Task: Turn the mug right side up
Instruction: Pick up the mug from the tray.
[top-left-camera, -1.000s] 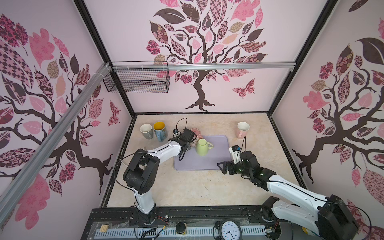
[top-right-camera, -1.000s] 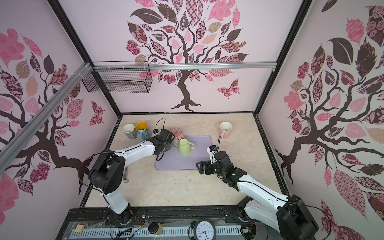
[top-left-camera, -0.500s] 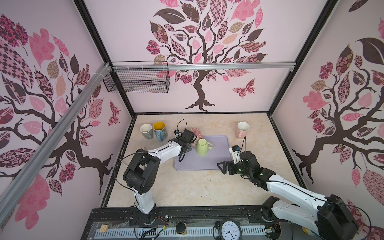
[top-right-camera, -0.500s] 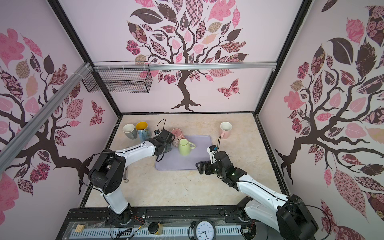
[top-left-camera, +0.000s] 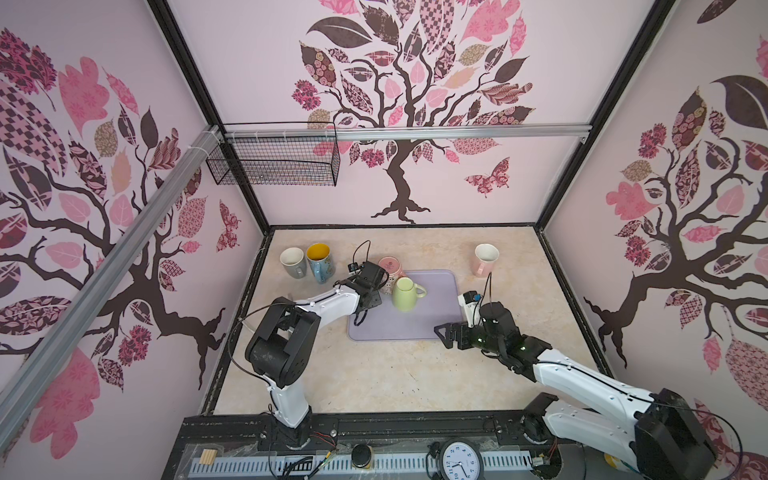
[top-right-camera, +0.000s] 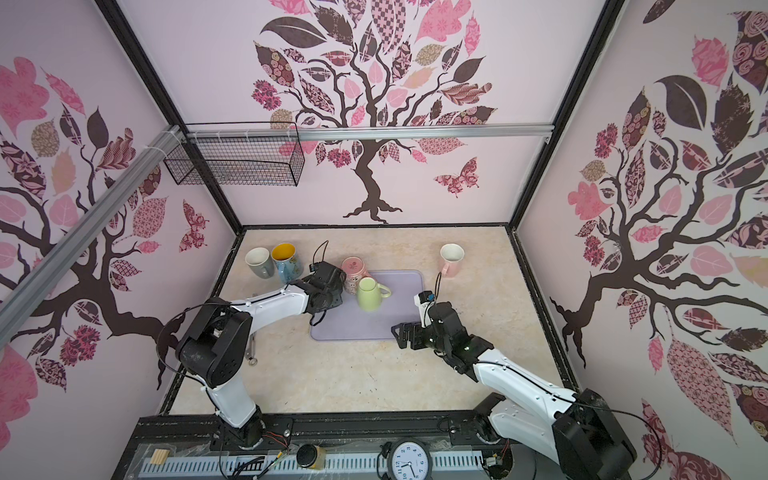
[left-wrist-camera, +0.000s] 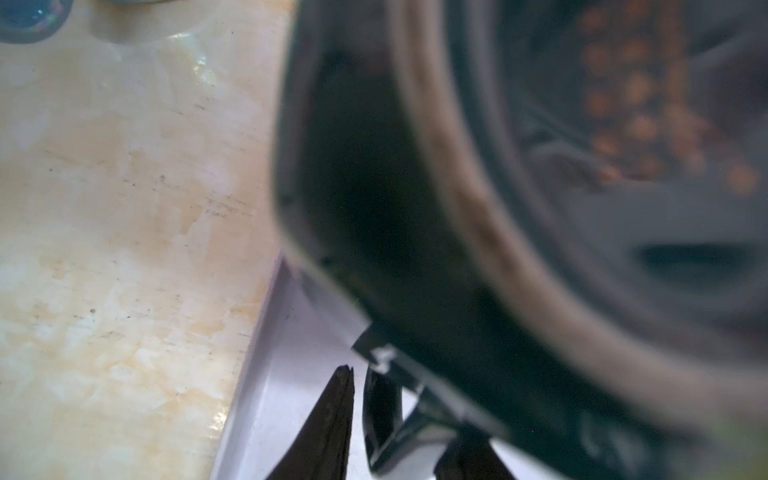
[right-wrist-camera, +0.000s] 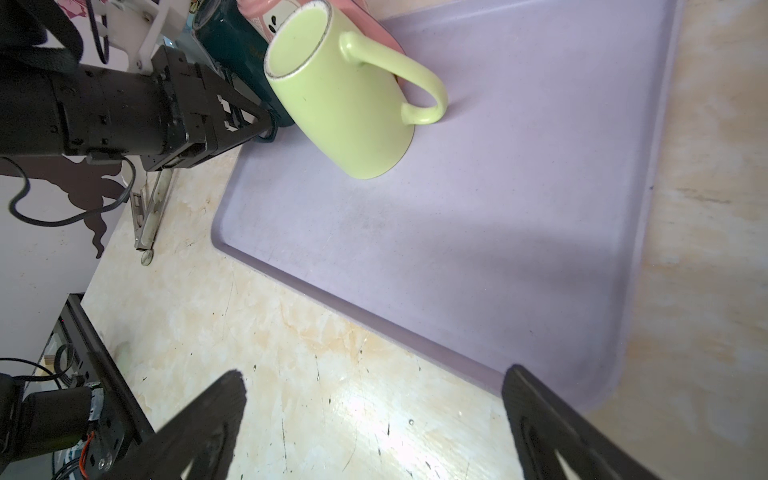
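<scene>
Mug, green, upside down on tray; right gripper spread wide; left gripper's state unclear.

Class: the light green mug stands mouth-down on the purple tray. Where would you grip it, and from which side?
Probably the handle, coming from the side of the open right gripper. The light green mug stands base up; its handle sticks out toward that arm over bare purple tray, while a pink mug crowds the opposite side.
</scene>
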